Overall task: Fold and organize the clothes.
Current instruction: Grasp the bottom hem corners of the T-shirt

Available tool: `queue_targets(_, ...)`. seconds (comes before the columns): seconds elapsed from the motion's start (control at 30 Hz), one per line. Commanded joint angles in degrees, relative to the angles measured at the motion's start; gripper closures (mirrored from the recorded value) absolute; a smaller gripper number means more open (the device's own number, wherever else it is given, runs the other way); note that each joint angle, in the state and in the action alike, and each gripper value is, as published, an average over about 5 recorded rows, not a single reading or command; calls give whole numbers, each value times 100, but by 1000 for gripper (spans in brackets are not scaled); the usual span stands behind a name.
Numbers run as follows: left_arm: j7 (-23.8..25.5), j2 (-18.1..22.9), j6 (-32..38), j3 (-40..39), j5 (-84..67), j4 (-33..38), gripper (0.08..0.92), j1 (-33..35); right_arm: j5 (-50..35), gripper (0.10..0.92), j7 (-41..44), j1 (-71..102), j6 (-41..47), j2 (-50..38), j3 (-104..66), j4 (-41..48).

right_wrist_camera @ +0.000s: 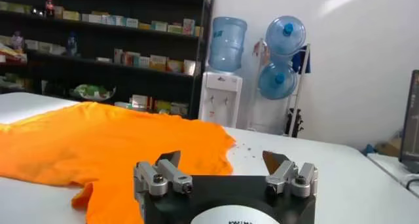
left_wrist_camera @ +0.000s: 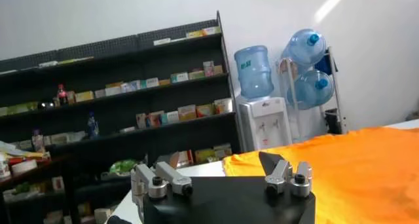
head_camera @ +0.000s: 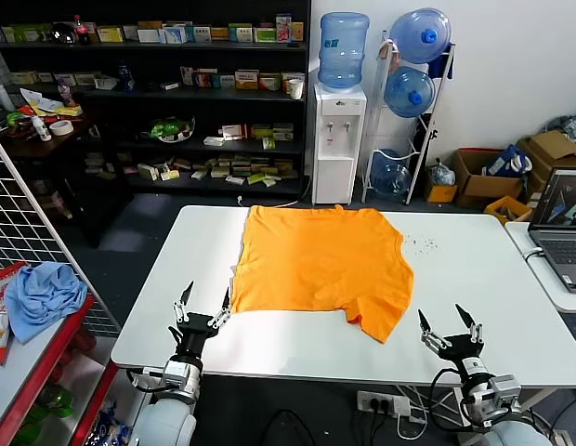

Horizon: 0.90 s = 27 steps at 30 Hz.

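The orange T-shirt [head_camera: 322, 265] lies spread flat on the white table [head_camera: 474, 279], plain side up, one sleeve hanging toward the front right. My left gripper [head_camera: 203, 306] is open at the table's front edge, just off the shirt's front left corner; the shirt also shows in the left wrist view [left_wrist_camera: 353, 173] past that gripper [left_wrist_camera: 216, 169]. My right gripper [head_camera: 450, 323] is open at the front edge, to the right of the sleeve, apart from it. The right wrist view shows the shirt [right_wrist_camera: 105, 147] beyond that gripper [right_wrist_camera: 222, 161]. Both grippers are empty.
A light blue cloth [head_camera: 42, 293] lies on a red rack at the left. A laptop [head_camera: 562, 228] sits on a side table at the right. Shelves [head_camera: 176, 102], a water dispenser [head_camera: 336, 139] and cardboard boxes [head_camera: 483, 177] stand behind the table.
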State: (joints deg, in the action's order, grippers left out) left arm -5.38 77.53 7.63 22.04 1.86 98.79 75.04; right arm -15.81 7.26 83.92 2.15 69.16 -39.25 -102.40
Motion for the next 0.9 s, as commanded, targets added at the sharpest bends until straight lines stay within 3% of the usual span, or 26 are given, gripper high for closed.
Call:
queue_targets(0.03,33,-207,-1025,-260,-427,157,177,-163,-231,203,-189,-79,684,-51,120,19)
queue_targets(0.37,-211,-474,-1764,-755,-1195,-241,177,-714,-687,203,-494,-518,1317,-133,591,347)
queue_targets(0.9,-435,-446,-2436,-984,-1805,-467,177,-1076,-710,203,-601,-1433,1644,160,1231,920)
